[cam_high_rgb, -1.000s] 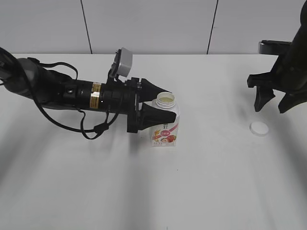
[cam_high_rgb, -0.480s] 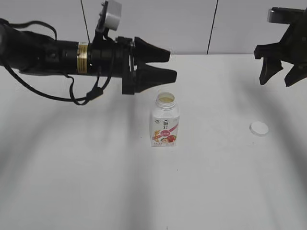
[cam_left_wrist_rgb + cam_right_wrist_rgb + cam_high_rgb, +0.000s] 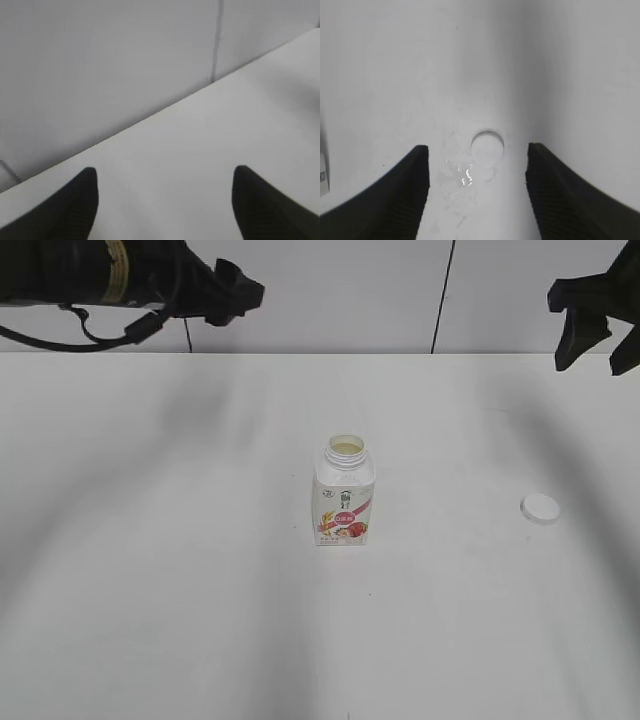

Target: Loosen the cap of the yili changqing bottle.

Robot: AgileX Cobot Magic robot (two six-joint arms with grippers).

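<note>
The yili changqing bottle stands upright in the middle of the white table, its neck open with no cap on it. The white cap lies flat on the table to the bottle's right; it also shows in the right wrist view. My left gripper is raised at the upper left, far from the bottle, open and empty. My right gripper is raised at the upper right, high above the cap, open and empty. A sliver of the bottle's label shows at the right wrist view's left edge.
A small wet smear lies on the table beside the cap. The white table ends at a grey panelled wall behind.
My left gripper has let go of the bottle and lifted up and back to the upper left. My right gripper has risen higher. The bottle and the cap have stayed put.
</note>
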